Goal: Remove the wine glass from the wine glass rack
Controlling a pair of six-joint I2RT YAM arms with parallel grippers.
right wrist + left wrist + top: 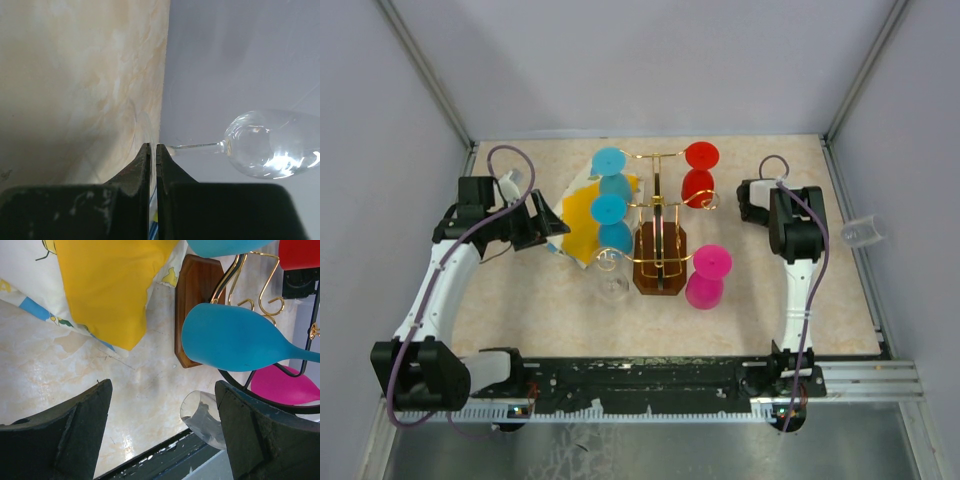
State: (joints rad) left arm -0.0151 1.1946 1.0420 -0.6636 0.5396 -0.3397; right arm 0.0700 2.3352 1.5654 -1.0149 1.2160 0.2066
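Note:
The gold wire wine glass rack (660, 205) stands mid-table on its brown wooden base (660, 272); the base also shows in the left wrist view (192, 295). Blue (610, 162), red (701, 155) and pink (712, 262) glasses hang on it. A clear wine glass (613, 286) is at its near left arm, close to my left gripper's right finger (260, 435). My left gripper (162, 385) is open and empty over the edge of the yellow-and-white cloth. My right gripper (152, 146) is shut on the foot of a second clear wine glass (267, 145), held sideways at the right wall (861, 232), away from the rack.
A yellow-and-white cloth (582, 222) lies left of the rack, under the blue glasses, and shows in the left wrist view (107, 290). The grey walls close in the table on three sides. The black rail (650, 375) runs along the near edge.

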